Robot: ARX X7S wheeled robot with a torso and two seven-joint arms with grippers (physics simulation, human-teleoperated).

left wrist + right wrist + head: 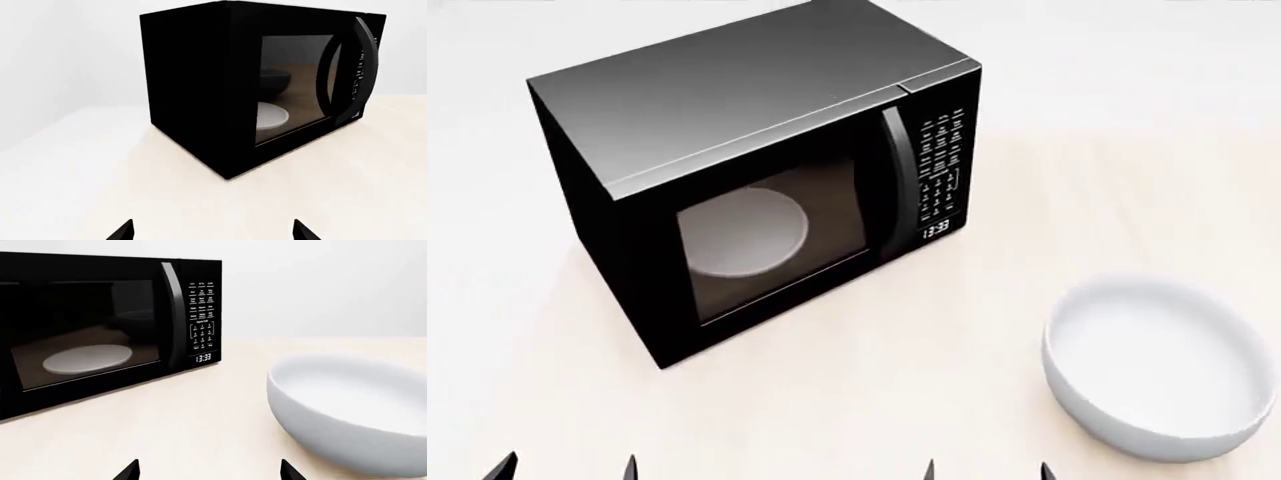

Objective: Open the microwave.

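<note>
The pale worktop (868,400) fills most of the head view, its bare surface running to every edge. On it, in the upper left of the frame, stands the microwave (747,170), a black box with a grey top, turned so its front faces the lower right. Its door is closed flush. Through the window the white turntable (743,232) shows, and the curved handle (893,175) runs down beside the keypad (940,165), whose clock reads 13:33. At the lower right sits a white bowl (1158,365), well apart from the microwave and upright. Along the bottom edge only dark fingertips show: the left gripper (561,468) at lower left and the right gripper (988,470) at lower centre. Both sets of jaws stand apart, holding nothing, well short of the microwave.
</note>
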